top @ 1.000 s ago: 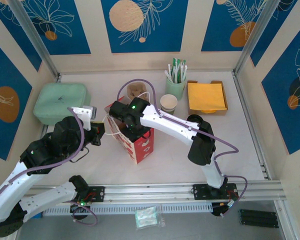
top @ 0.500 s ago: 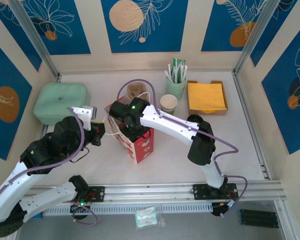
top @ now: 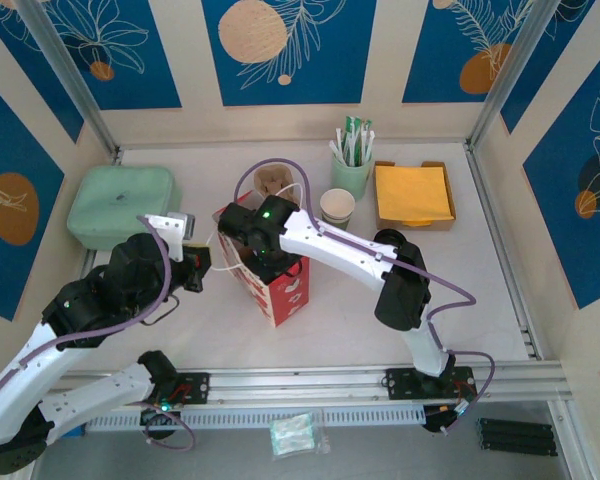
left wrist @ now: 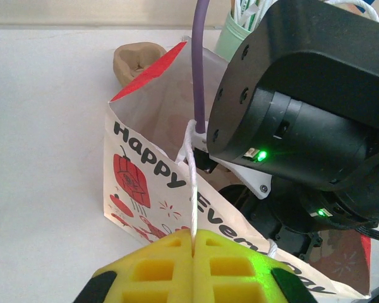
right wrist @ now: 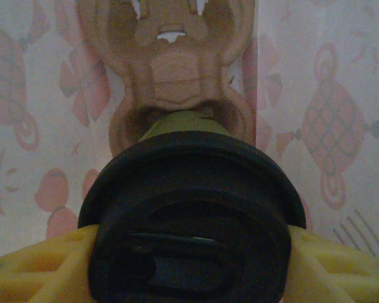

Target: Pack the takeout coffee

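Takeout coffee hangs inside the red-and-white paper bag, seen from above: a round black plastic lid with a raised rim and a sunken slot, and a sliver of greenish cup wall below it; the right gripper is clamped on it, yellow fingers pressing either side of the lid; beneath lies a brown cardboard cup carrier; the left gripper is pinched together on the bag's white cord handle.

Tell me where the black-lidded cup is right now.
In the right wrist view, the black-lidded cup is gripped in the right hand, down inside the paper bag, over the brown cardboard carrier.
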{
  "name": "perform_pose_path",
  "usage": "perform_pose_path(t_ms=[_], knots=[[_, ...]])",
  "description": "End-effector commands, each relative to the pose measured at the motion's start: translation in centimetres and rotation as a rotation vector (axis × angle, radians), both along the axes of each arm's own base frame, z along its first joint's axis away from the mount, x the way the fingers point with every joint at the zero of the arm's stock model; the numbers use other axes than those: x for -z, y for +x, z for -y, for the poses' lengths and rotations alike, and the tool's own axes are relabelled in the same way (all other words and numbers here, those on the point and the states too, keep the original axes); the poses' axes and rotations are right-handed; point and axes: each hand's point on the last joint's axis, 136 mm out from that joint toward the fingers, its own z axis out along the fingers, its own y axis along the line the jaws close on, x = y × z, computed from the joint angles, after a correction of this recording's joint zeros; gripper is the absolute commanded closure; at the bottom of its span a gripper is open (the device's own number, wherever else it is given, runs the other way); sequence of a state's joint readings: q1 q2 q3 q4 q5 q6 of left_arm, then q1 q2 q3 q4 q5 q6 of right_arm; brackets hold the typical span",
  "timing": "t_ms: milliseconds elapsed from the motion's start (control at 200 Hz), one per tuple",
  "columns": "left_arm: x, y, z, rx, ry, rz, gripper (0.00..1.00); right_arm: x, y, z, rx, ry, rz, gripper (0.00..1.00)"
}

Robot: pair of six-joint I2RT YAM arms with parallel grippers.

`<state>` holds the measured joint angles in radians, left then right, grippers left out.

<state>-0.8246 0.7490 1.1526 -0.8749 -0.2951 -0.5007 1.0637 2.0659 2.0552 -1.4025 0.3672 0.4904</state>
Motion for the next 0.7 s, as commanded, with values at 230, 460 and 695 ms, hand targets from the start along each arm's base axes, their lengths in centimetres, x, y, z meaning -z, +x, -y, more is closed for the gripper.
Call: perform_pose_path(t_ms=[230, 460, 695], knots=[[-0.18, 0.19, 0.03, -0.012, -0.019, -0.004, 1.00, -0.30, 0.07, 0.07, -0.006, -0.021, 0.010, 0.41], [-0.10, 0.21, 0.07, -0.011, -0.017, -0.005, 1.00, 0.12, 0.00, 0.15, -0.003, -0.027, 0.002, 0.41], [-0.08, 0.25, 0.17, -0.009, -0.018, -0.007, 1.00, 0.34, 0.00, 0.18, -0.002, -0.029, 0.001, 0.41]])
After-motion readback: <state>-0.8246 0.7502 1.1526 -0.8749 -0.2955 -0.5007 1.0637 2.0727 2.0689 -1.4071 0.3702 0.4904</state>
